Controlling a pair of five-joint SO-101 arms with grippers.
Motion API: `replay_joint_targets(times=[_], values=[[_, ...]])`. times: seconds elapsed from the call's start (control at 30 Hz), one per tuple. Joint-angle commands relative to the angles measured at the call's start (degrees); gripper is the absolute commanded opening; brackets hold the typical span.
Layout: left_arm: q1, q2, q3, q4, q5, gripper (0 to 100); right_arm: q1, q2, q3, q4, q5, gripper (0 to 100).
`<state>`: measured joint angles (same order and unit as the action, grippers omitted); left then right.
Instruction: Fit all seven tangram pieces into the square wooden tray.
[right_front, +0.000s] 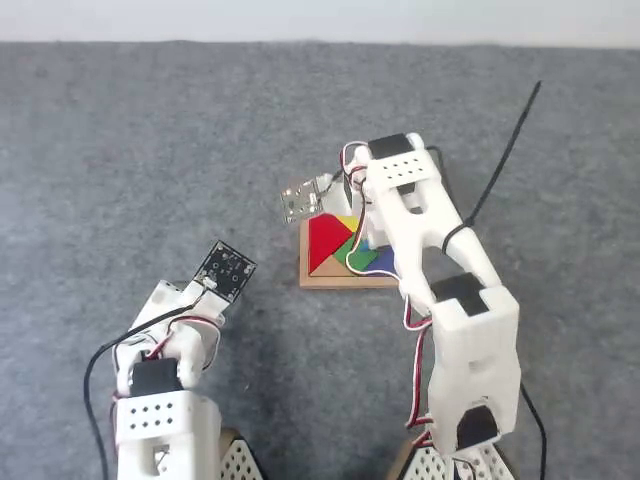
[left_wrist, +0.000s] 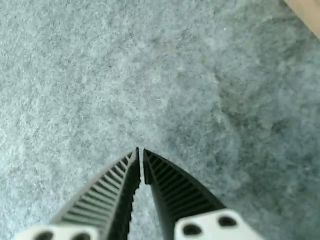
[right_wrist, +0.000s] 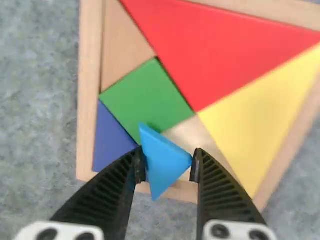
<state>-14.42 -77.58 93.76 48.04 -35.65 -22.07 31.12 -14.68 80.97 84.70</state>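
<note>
Right wrist view first: I had the right gripper (right_wrist: 167, 162) part open, its two black fingers (right_wrist: 120, 185) clamped on the sides of a small light-blue triangle (right_wrist: 162, 167). I held that piece over the edge of the square wooden tray (right_wrist: 90, 75), above a bare wedge of wood between the green square (right_wrist: 145, 97) and the yellow triangle (right_wrist: 255, 125). Whether it touched the tray floor, I could not tell. A big red triangle (right_wrist: 215, 45) lay flat in the tray against the yellow one, and a dark-blue piece (right_wrist: 112, 142) sat in the corner beside the green.

From the high view, the tray (right_front: 340, 282) sat just right of the frame's centre, with the right arm (right_front: 440, 250) stretched over it from the lower right. My left arm (right_front: 165, 400) sat folded at the lower left, well apart from the tray. Its left gripper (left_wrist: 140, 152) had its ribbed fingers together, holding nothing, above the grey carpet-like surface (right_front: 150, 150). A pale wall strip (right_front: 300, 20) ran along the top edge.
</note>
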Motion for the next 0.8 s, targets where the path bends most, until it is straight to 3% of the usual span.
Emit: replay_joint_targets(times=[0.0, 0.27, 0.47, 0.6, 0.77], values=[[-0.09, -0.7, -0.31, -0.97, -0.44, 1, 0.04, -0.66, -2.9, 0.31, 1.76, 13.2], [-0.09, -0.7, -0.31, -0.97, -0.44, 1, -2.42, -0.22, -2.9, 0.31, 2.9, 13.9], [0.0, -0.7, -0.31, -0.97, -0.44, 1, -2.07, -0.48, -2.9, 0.75, 2.9, 22.6], [0.0, -0.7, -0.31, -0.97, -0.44, 1, -1.98, -0.75, -2.9, 0.92, 2.9, 23.3], [0.0, -0.7, -0.31, -0.97, -0.44, 1, -0.66, -4.88, -2.99, 2.33, -0.7, 23.1]])
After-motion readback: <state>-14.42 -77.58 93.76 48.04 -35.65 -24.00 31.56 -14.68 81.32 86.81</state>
